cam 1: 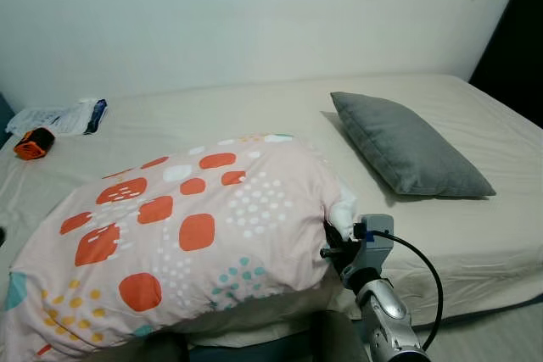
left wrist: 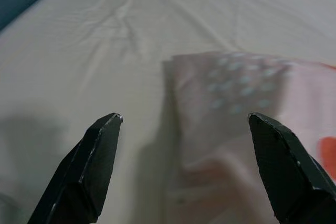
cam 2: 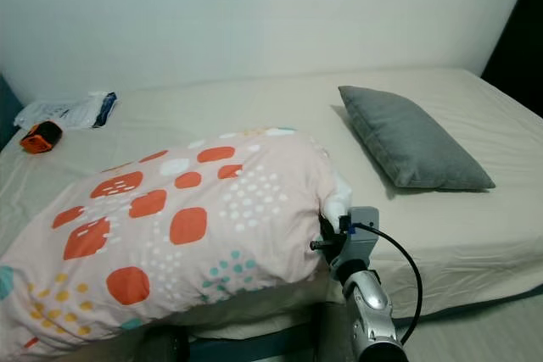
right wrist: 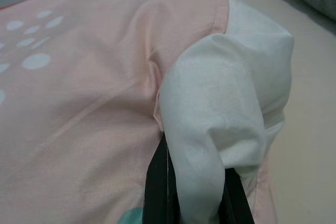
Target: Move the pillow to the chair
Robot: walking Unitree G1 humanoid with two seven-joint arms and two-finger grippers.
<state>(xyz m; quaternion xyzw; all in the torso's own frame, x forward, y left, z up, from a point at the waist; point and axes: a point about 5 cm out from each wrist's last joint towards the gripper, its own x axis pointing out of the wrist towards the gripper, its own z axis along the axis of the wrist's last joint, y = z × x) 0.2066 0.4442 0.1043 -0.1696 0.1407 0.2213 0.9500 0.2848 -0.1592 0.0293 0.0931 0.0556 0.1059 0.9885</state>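
Observation:
A big pink pillow [cam 1: 178, 235] with orange patches and white dots lies at the near edge of the bed [cam 1: 475, 235], its near side hanging over the edge. My right gripper [cam 1: 333, 242] is at the pillow's right end. In the right wrist view its black fingers [right wrist: 156, 182] are shut on the white inner cushion [right wrist: 220, 103] that pokes out of the pink cover. My left gripper [left wrist: 184, 119] is open above the sheet, with the pillow's other end [left wrist: 236, 103] just ahead of its fingertips and nothing between them.
A grey pillow [cam 1: 407, 146] lies on the bed to the right. An orange and black object [cam 1: 34, 143] and a plastic packet [cam 1: 64, 116] sit at the far left. Something dark [cam 1: 517, 40] stands at the right wall. A cable [cam 1: 420, 269] loops from my right wrist.

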